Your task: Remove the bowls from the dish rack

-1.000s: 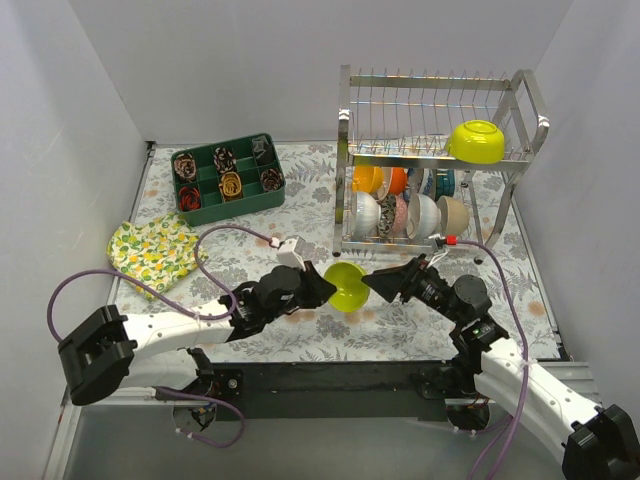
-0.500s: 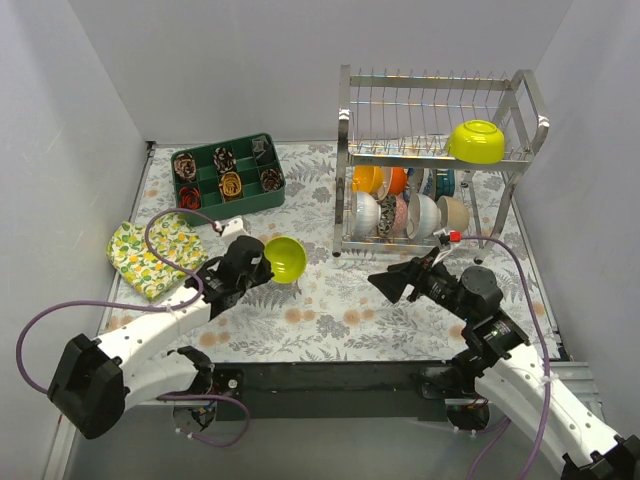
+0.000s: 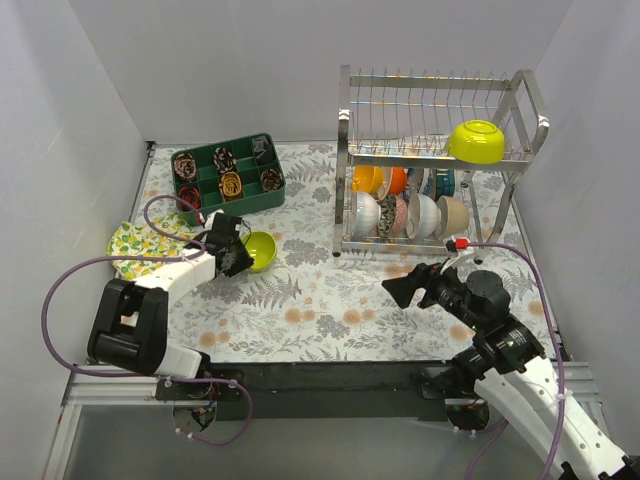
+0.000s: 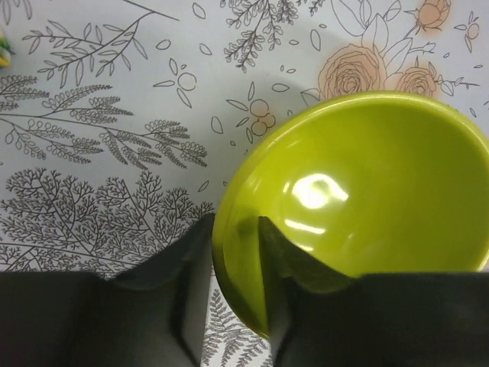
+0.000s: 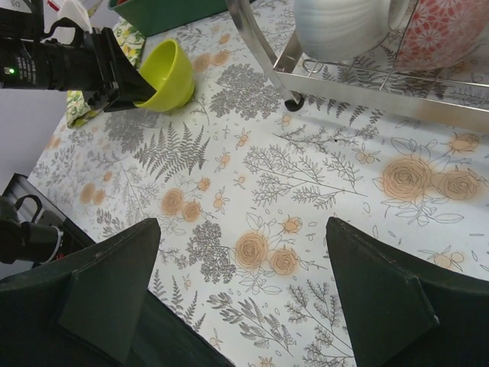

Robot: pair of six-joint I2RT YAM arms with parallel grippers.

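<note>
My left gripper is opening around the rim of a lime-green bowl, low over the floral cloth at left; the wrist view shows one finger inside the bowl and one outside. The right wrist view also shows this bowl. My right gripper is open and empty, above the cloth in front of the chrome dish rack. A second lime-green bowl sits on the rack's upper tier. Several orange, white, patterned and beige bowls stand in the lower tier.
A dark green compartment tray with small round items is at the back left. A lemon-print cloth lies at the left edge. The rack's foot and a white bowl show in the right wrist view.
My left gripper carried the lime-green bowl from the table's middle leftward and back, down near the cloth. My right gripper drew back to the right, open.
</note>
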